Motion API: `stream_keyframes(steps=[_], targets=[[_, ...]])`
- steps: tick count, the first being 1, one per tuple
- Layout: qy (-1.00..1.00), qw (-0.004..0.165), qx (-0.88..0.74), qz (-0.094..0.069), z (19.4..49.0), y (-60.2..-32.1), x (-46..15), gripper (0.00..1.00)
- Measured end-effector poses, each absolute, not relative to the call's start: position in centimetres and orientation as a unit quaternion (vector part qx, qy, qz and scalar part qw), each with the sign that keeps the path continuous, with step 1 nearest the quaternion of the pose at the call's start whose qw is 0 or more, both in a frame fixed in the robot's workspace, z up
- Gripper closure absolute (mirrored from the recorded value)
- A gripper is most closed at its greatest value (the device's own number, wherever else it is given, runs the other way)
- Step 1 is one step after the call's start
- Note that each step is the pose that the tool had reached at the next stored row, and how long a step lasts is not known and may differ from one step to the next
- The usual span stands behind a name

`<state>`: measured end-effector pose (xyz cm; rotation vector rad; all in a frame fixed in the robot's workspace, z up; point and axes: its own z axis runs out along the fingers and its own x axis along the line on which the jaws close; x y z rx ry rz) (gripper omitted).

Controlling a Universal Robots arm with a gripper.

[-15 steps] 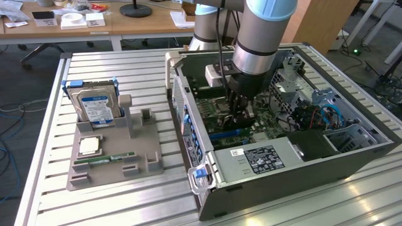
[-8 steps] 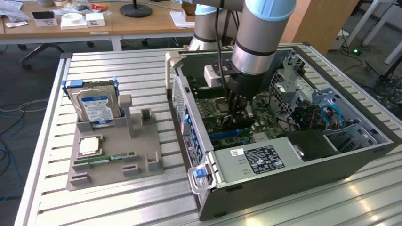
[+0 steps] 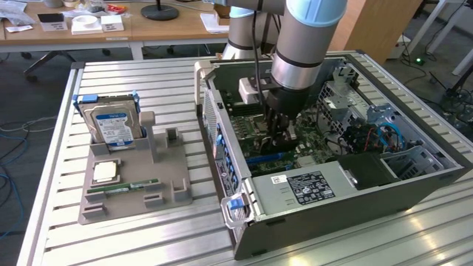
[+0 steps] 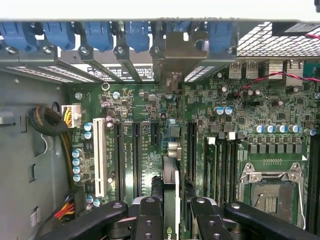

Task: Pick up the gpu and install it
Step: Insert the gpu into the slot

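The tool (image 4: 172,212) is clamped on the gpu (image 4: 170,180) inside the computer case (image 3: 325,216).
The gpu stands on edge between its fingers (image 4: 148,220), over the motherboard (image 4: 145,150).

On the exterior view's left you have a grey tray (image 3: 133,194) on the slatted metal table (image 3: 148,238). A blue-labelled hard drive (image 3: 112,127) stands upright in it, with a square chip (image 3: 106,172) and a green memory stick (image 3: 122,187) lying flat nearby.
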<state>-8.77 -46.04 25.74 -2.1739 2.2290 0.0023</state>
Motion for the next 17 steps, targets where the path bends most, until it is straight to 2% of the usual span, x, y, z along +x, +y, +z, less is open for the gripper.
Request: stream_keyframes(steps=[17], targets=[[0.716,0.014,-0.698,0.001,24.76,-46.04,-8.93,0.74]])
